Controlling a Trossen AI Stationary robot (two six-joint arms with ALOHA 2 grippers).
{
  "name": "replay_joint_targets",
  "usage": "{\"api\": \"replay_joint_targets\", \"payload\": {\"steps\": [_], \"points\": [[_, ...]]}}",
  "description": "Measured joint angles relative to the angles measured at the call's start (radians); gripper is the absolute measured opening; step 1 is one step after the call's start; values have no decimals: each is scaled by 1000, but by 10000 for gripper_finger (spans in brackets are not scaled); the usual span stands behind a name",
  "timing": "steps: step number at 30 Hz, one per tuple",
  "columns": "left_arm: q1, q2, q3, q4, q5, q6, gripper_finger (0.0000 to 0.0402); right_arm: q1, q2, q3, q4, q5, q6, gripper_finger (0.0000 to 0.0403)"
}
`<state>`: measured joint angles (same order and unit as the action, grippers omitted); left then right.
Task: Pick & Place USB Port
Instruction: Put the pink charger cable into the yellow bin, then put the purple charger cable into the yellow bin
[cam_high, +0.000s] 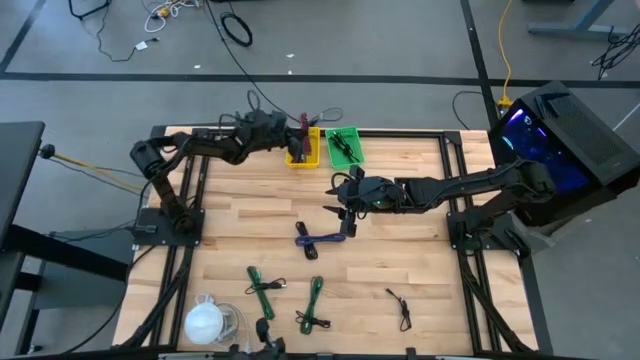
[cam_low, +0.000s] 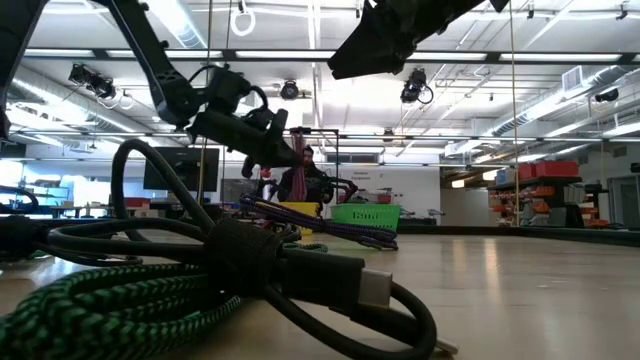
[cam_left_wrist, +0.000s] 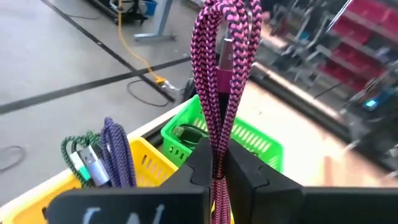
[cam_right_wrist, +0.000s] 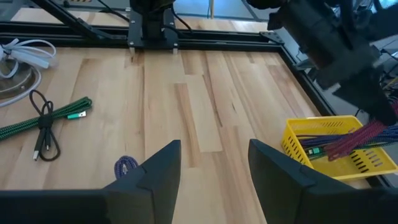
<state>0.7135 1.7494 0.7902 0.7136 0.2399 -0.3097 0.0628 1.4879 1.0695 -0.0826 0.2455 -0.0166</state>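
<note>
Jaws of the left gripper (cam_left_wrist: 219, 171) are clamped on a folded pink braided cable (cam_left_wrist: 221, 74); in its wrist view the loop runs between the two dark fingers and on past them, connector tucked in the fold, so the cable's long axis lies across the gripper's reach. From the high view that gripper (cam_high: 298, 135) sits directly over the yellow bin (cam_high: 302, 158) at the far edge of the table, the pink cable (cam_high: 303, 124) hanging at the bin's rim. Bin already has a purple and a green cable inside. Green bin (cam_high: 343, 146) is just beside it, toward the right arm.

Right gripper (cam_right_wrist: 212, 168) stands wide and empty, fingers spread over bare wood. It hovers mid-table (cam_high: 350, 205), with the purple cable (cam_high: 320, 238) on the table just beyond it on the near side; its wrist view catches only a bit of purple loop (cam_right_wrist: 125, 165) beside one finger.

Judgement: the drop turns on left jaws vs. yellow bin — bin is straight below, so release needs little sideways travel. For the next pick, the right arm is clearly nearer the purple cable, which lies roughly crosswise on the table.

Green cables (cam_high: 264, 286) lie nearer the front edge, well apart from both.
</note>
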Motion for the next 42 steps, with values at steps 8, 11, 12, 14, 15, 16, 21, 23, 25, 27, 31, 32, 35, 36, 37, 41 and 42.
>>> {"api": "replay_joint_targets", "payload": {"steps": [8, 11, 12, 14, 15, 16, 21, 23, 25, 27, 31, 32, 35, 36, 37, 41, 42], "points": [[-54, 19, 51, -122, -142, 64, 22, 0, 0, 0, -1, 0, -3, 190], [-62, 19, 51, -150, -167, 61, 22, 0, 0, 0, -1, 0, -3, 190], [-62, 19, 51, -157, -169, 60, 22, 0, 0, 0, -1, 0, -3, 190], [-62, 19, 51, -177, -172, 59, 22, 0, 0, 0, -1, 0, -3, 190], [-61, 19, 51, -186, -172, 55, 22, 0, 0, 0, -1, 0, -3, 190], [-61, 19, 51, -191, -173, 46, 22, 0, 0, 0, -1, 0, -4, 190], [-62, 19, 51, -195, -161, 6, 67, 0, 0, 0, -1, 0, -2, 190], [-62, 19, 51, -193, -160, 6, 88, 0, 0, 0, -1, 0, -2, 190], [-63, 19, 51, -191, -158, 6, 104, 0, 0, 0, -1, 0, -2, 190], [-63, 19, 51, -188, -158, 6, 114, 0, 0, 0, -1, 0, -2, 190], [-63, 19, 51, -177, -191, 6, 120, 0, 0, -1, -1, 0, -2, 190], [-63, 19, 51, -171, -197, 6, 120, 0, 0, -1, -1, 0, -2, 190], [-63, 18, 50, -131, -182, 15, 117, 0, 0, -1, -1, 0, -2, 190], [-63, 13, 50, -121, -159, 27, 116, 0, 0, -1, 0, 0, -1, 190], [-62, 6, 50, -113, -124, 36, 115, 0, 0, -1, -1, 0, -1, 190], [-65, -48, 50, -129, 164, 65, 115, 0, 0, -1, -8, 0, 1, 190], [-68, -65, 50, -155, 252, 66, 115, 0, 0, -1, -17, 0, 4, 190]]}}
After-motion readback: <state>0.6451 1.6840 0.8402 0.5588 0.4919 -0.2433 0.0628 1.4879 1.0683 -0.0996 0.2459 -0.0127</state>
